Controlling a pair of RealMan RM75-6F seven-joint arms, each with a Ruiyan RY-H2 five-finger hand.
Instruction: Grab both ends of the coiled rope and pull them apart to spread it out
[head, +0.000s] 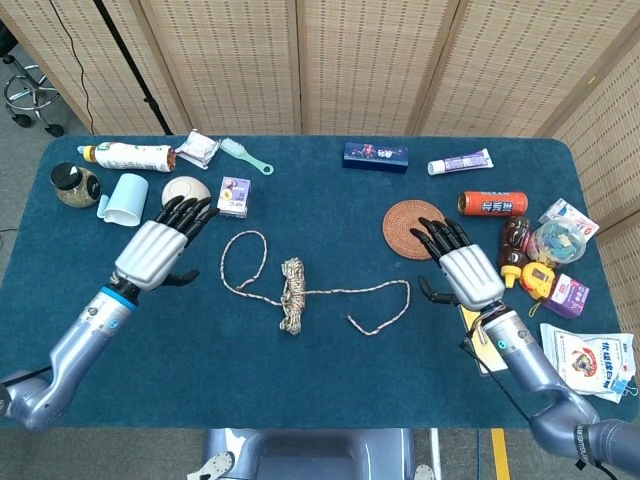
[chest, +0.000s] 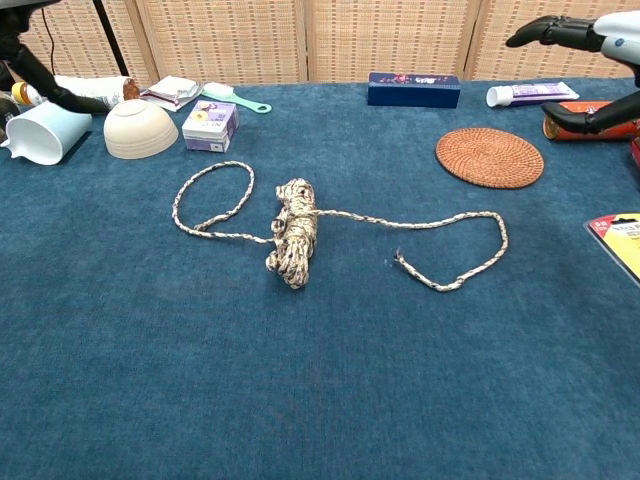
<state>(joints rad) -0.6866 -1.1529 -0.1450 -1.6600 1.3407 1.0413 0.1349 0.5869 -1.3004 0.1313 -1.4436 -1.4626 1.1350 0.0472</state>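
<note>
The speckled rope lies on the blue table with its coiled bundle in the middle. One strand runs left into a loop. The other strand curves right and hooks back to a loose end. My left hand hovers left of the loop, fingers spread, holding nothing; only its thumb and part of the palm show in the chest view. My right hand is right of the rope's bend, fingers apart and empty.
A woven coaster lies near the right hand. A white bowl, blue cup, small purple box and tube sit behind the left hand. A dark box, toothpaste, can and packets crowd the right side.
</note>
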